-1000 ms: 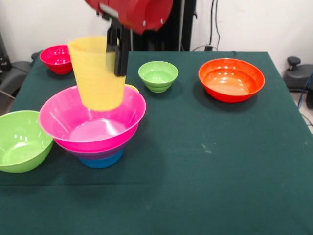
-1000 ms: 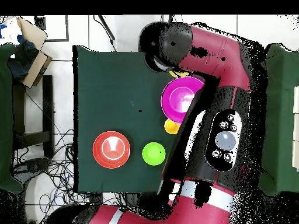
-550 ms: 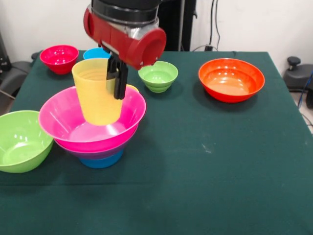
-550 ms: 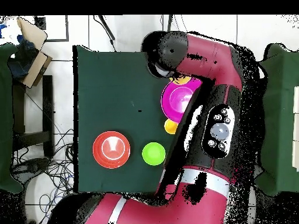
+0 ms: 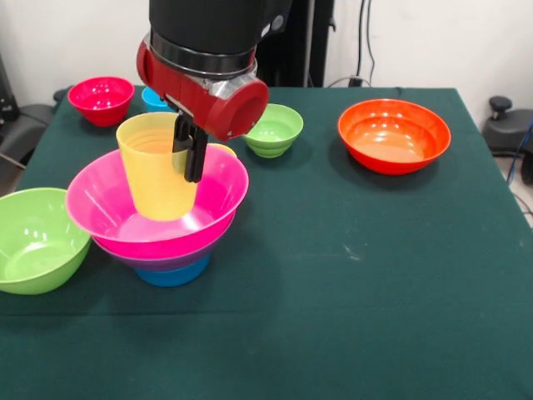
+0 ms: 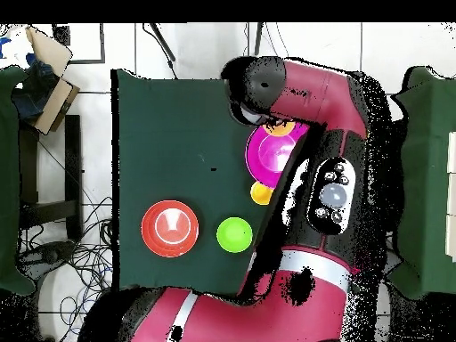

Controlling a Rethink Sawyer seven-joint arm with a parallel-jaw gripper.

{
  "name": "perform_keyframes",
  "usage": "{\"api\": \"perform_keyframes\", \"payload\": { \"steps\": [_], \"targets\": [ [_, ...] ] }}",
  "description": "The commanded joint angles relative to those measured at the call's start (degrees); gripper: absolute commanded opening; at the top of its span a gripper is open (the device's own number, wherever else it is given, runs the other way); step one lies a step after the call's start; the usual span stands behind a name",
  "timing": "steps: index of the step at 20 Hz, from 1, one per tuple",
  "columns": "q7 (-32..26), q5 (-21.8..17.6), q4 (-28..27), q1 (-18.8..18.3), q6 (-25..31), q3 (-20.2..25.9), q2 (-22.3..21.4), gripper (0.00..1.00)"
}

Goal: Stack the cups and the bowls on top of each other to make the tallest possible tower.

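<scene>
1. At the far left of my front view, I see the big lime green bowl [image 5: 35,239] sitting upright on the table [image 5: 358,283], cut by the picture's edge and just beside the tower.
2. Behind it, toward the back corner, I see the small red bowl [image 5: 101,99], and just to its right the sky blue cup [image 5: 155,99], mostly hidden behind the arm [image 5: 208,58].
3. Next comes the tower [image 5: 158,221]: I read it as the mid blue bowl [image 5: 172,273] at the bottom, a thin purple bowl [image 5: 158,261] rim above it, and the big pink bowl [image 5: 146,218] on top, widest of the three.
4. Above the pink bowl hangs the pale yellow cup [image 5: 156,167], mouth up and tilted slightly, its base not yet down in the bowl.
5. My gripper [image 5: 190,150] pinches that cup at its right wall: one black finger runs down the outside and the other goes inside the rim, so the jaws are pressed onto the wall.
6. Peeking out just behind the pink bowl's rim, I see a sliver of the orange-yellow cup [image 5: 224,150] [image 6: 263,192]; overhead it shows beside the pink bowl.
7. Further right, I see the small green bowl [image 5: 271,129] standing alone.
8. Farthest right sits the orange bowl [image 5: 393,135], well apart from the tower.
</scene>
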Motion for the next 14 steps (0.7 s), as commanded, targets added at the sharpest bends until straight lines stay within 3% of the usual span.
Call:
{"api": "perform_keyframes", "payload": {
  "steps": [1,14],
  "targets": [
    [-9.4,-3.4,4.1,-0.4,3.2,6.5,1.3,0.0],
    [-9.4,-3.0,9.6,-1.5,-0.3,8.3,1.2,0.0]
  ]
}}
